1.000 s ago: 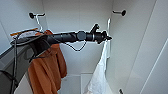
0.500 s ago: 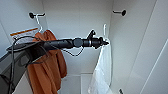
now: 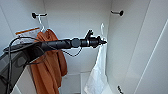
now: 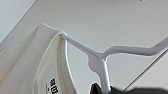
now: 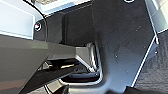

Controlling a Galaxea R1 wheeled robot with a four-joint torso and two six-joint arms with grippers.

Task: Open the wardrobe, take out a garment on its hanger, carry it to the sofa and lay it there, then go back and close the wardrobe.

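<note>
A: What changed in the open wardrobe (image 3: 77, 17)?

B: The left gripper (image 3: 102, 42) has drawn back slightly, apparently pinching the white hanger (image 4: 105, 72) by its neck. The white T-shirt (image 3: 97, 72) hangs from it, likely off the hook.

A: And inside?

B: An orange hoodie (image 3: 48, 65) remains hung on its peg.

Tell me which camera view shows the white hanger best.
The left wrist view: the hanger shows close, with its neck, both arms and the T-shirt draped on one. The head view shows its hook beside the left gripper.
</note>
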